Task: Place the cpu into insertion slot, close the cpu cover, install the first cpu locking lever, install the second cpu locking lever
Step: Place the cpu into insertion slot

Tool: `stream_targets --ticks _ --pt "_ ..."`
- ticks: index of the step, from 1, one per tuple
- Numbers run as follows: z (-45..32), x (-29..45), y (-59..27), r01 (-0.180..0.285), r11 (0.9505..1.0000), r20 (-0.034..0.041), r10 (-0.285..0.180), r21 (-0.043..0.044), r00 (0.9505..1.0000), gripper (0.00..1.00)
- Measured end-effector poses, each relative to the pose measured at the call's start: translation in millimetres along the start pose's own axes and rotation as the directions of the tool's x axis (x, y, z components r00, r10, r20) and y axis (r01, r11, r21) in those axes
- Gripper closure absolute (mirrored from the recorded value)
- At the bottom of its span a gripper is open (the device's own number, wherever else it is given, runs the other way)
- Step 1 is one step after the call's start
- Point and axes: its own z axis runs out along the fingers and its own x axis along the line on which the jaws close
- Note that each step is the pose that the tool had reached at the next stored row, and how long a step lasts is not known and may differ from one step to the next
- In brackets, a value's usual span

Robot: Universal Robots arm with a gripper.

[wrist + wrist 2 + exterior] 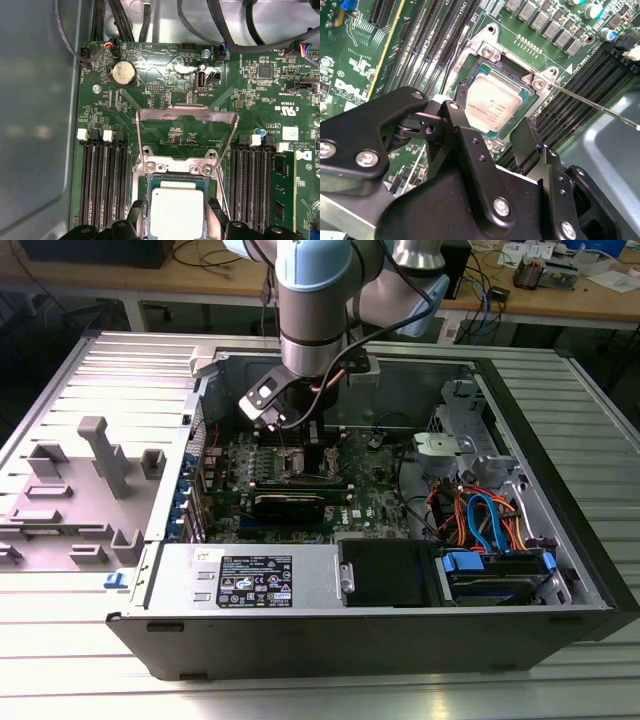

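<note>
Hovering the gripper (176,217) right over the insertion slot (175,166), we're straddling the cpu (177,207) with jaws spread, not clamping it. The cpu is sitting flat in the slot, between the fingertips. The cpu cover (186,114) is standing flipped up just past it, not yet closed.

Light is even and fairly bright — the cpu (176,212) gleams softly, the case wall (35,125) blurs.
</note>
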Motion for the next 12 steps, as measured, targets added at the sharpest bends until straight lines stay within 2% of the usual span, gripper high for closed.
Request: stream_targets --ticks 6,8,11,12 --pt "-7.2 0.0 0.4 0.0 1.0 0.0 0.0 0.0035 1.0 0.4" --pt "-9.7 0.0 0.9 0.0 1.0 0.0005 0.0 0.005 1.0 0.53" --pt "-12.5 -0.1 1.7 0.0 1.0 0.0029 0.0 0.0073 1.0 0.58" --pt "-13.0 0.0 1.9 0.0 1.0 0.0042 0.0 0.0079 1.0 0.65"
